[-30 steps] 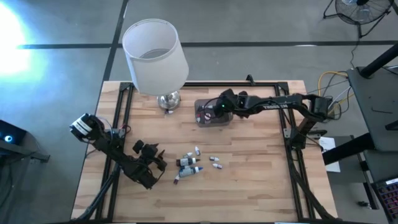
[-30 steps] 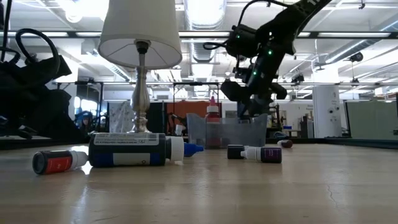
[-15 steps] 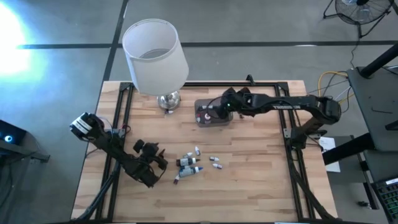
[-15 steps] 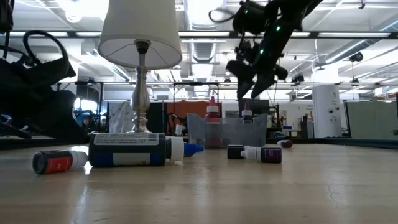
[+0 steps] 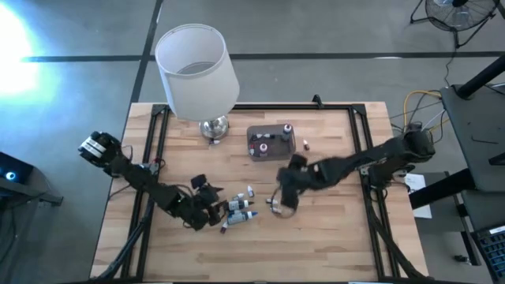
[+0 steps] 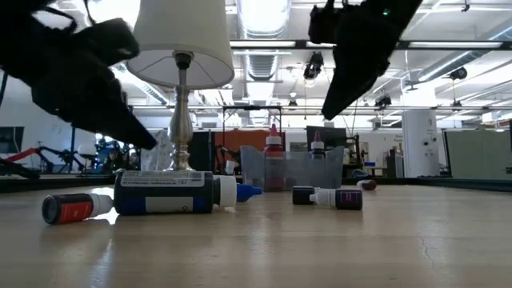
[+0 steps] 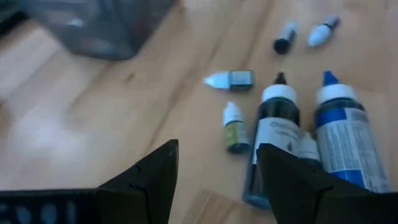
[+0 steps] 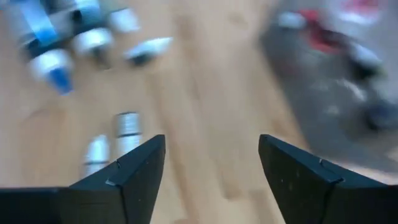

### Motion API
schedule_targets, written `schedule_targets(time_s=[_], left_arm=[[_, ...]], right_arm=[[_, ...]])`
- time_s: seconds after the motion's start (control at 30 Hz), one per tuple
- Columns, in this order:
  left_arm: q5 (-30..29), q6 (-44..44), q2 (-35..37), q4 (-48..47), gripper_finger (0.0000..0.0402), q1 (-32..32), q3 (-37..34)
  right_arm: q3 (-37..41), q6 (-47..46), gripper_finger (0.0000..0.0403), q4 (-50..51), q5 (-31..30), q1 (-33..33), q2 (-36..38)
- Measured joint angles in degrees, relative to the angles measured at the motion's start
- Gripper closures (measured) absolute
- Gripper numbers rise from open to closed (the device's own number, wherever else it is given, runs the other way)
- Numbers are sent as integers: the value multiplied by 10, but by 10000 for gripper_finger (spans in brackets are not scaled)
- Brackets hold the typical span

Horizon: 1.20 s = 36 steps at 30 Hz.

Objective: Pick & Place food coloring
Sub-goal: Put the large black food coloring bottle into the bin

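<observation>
Two arms work over the wooden table (image 5: 331,244). We see most of the food coloring (image 5: 241,210) lying on its side in a loose cluster near the table's middle, with a few bottles standing upright inside the translucent grey box (image 5: 271,142) by the far edge, beside the white-shaded lamp (image 5: 196,72). One small bottle (image 5: 304,144) lies on the wood just beside the box. The left gripper (image 5: 207,214) hangs just beside the cluster with its fingers spread and nothing between them; its wrist view looks down on several lying bottles. The right gripper (image 5: 282,197) hovers over two small bottles (image 5: 275,206) at the cluster's edge nearer the right arm, also released and empty, its fingers (image 8: 124,177) standing wide apart above them.
</observation>
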<state>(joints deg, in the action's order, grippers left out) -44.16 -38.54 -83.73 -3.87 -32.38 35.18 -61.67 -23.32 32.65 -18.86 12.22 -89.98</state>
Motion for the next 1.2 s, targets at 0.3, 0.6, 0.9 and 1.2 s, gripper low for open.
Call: schedule_targets(time_s=[0.3,0.6,0.9,1.2], left_arm=[[205,115,0,73,207,41,-29],[220,114,-2,82,207,38,-30],[217,104,-26,93,207,38,-30],[210,101,-44,99,207,38,-31]], right_arm=[[-26,81,152,-174,42,40,-130],[-140,136,163,-189,74,37,-252],[-212,150,183,-154,74,22,-312],[-202,190,182,-144,121,5,-312]])
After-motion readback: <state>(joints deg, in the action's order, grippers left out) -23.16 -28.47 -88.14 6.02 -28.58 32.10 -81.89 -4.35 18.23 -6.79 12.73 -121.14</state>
